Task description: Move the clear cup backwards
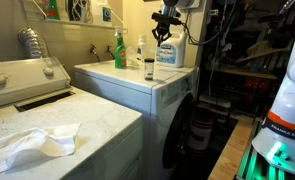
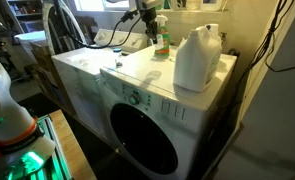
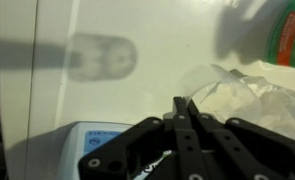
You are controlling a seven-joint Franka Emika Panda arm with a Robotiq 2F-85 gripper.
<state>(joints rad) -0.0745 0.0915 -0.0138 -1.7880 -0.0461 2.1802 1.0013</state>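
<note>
The clear cup [image 1: 149, 68], short and see-through with a dark upper part, is standing upright on the white counter [image 1: 112, 78], untouched.

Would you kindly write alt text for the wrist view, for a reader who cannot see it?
The gripper, shut, hangs above a white machine top; its fingertips hold crinkled clear plastic, at right.

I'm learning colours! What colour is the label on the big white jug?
Blue. The label on the jug shows best in an exterior view.
</note>
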